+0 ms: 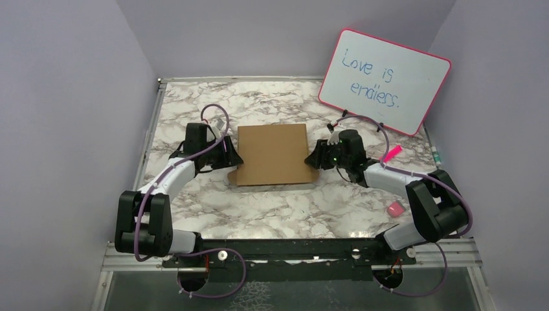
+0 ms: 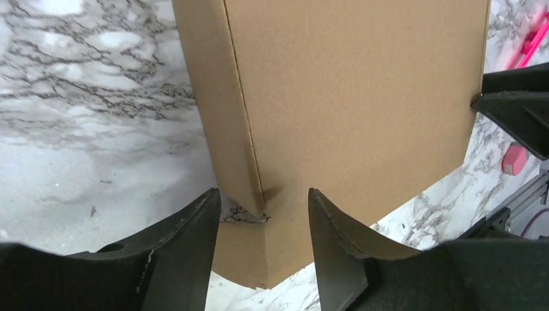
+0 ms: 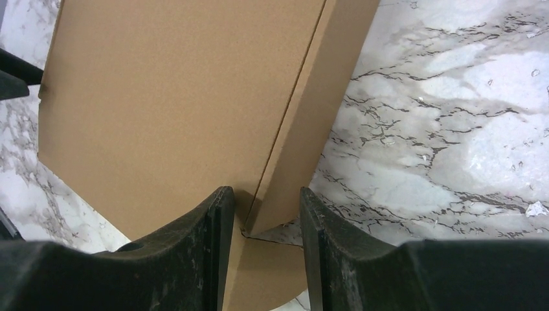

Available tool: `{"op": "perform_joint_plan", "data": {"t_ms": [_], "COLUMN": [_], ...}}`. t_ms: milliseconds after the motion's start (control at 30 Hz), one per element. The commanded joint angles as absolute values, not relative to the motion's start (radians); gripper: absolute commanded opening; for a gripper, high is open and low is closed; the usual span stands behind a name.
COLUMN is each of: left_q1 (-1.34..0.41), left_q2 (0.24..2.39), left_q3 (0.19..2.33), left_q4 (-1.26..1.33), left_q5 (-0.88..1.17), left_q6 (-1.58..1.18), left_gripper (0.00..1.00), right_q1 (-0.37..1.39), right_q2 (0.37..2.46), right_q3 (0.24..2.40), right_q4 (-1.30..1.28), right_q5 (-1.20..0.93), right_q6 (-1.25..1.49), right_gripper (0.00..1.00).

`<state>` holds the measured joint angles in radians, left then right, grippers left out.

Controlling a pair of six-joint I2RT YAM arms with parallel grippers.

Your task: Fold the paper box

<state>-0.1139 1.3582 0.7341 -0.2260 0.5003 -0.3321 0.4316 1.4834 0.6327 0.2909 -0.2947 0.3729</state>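
At mid-table the paper box (image 1: 272, 154) lies between my arms: left gripper (image 2: 263, 194) half-open astride one side wall, right gripper (image 3: 265, 191) bracketing the other, grip unclear. I fear uneven pushes could slide it or buckle a wall.

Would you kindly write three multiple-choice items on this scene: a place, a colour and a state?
1. Where does the paper box lie? A between the left gripper and the right gripper; B behind both grippers; C stacked on a second box.
2. What colour frames the whiteboard? A green; B pink; C black.
3. How do both grippers' jaws stand? A pressed together; B out of view; C apart, astride a box edge.
Key: 1 A, the top view shows a gripper at each side edge; 2 B, its rim is pink; 3 C, each wrist view shows cardboard between them.
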Motion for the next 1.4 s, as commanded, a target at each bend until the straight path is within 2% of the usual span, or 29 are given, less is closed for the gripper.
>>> {"op": "perform_joint_plan", "data": {"t_ms": [0,367,700,833,967,1167,1367], "left_q1": [-0.1,-0.096,-0.098,-0.098,-0.096,-0.091,-0.094], "left_q2": [1.36,1.466,1.464,1.41,1.304,1.132,1.038], "left_q3": [0.77,0.774,0.842,0.928,0.965,0.94,0.894], "left_q4": [-0.2,-0.187,-0.213,-0.264,-0.279,-0.279,-0.299], "left_q5": [0.466,0.577,0.571,0.462,0.259,0.058,0.04], "left_q6": [-0.316,-0.348,-0.33,-0.267,-0.223,-0.138,-0.153], "left_gripper": [0.52,0.32,0.32,0.39,0.46,0.7,0.98], "right_q1": [0.426,0.427,0.428,0.429,0.447,0.534,0.7], "right_q2": [1.505,1.482,1.412,1.344,1.274,1.202,1.229], "right_q3": [0.622,0.647,0.698,0.743,0.769,0.759,0.793], "right_q4": [0.274,0.24,0.138,0.06,0.014,0.021,-0.026], "right_q5": [-0.3,-0.348,-0.358,-0.342,-0.342,-0.307,-0.239], "right_q6": [0.359,0.337,0.257,0.182,0.116,-0.007,-0.205], "right_gripper": [0.45,0.41,0.43,0.54,0.64,0.76,0.84]}}
